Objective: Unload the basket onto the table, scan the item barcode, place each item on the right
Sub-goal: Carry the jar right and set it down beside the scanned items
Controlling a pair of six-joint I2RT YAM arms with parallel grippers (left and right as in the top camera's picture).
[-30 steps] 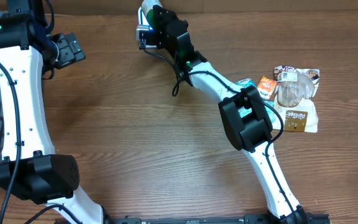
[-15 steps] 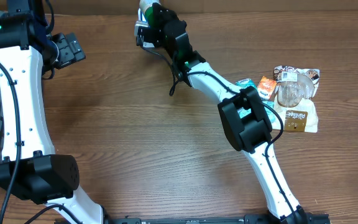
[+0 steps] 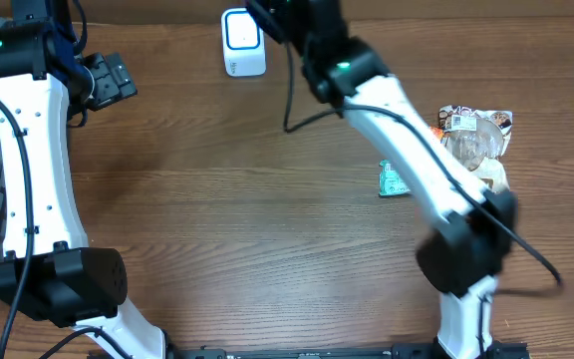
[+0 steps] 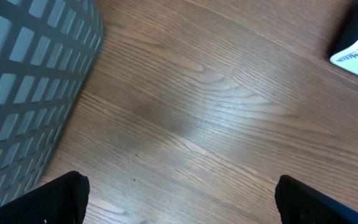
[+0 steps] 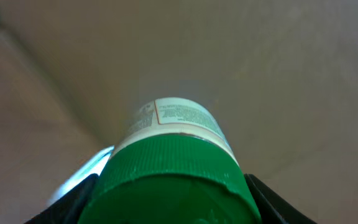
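The right gripper (image 5: 173,202) pinches a green-capped bottle (image 5: 169,165), lower centre of its wrist view. The left gripper (image 4: 179,202) stands spread wide above bare table (image 4: 185,112). The scanner (image 3: 242,42) sits at the top of the overhead frame.

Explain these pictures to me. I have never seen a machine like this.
This is a robot with two arms at a wooden table: the left arm and the right arm. The wide picture looks down from above; the other two come from a camera on each wrist. On the table lie a white scanner, a small teal packet and a pile of packets; a grey basket stands at the left. The left tool is open and empty over bare wood. The right tool grips a bottle with a green cap, close to the scanner.
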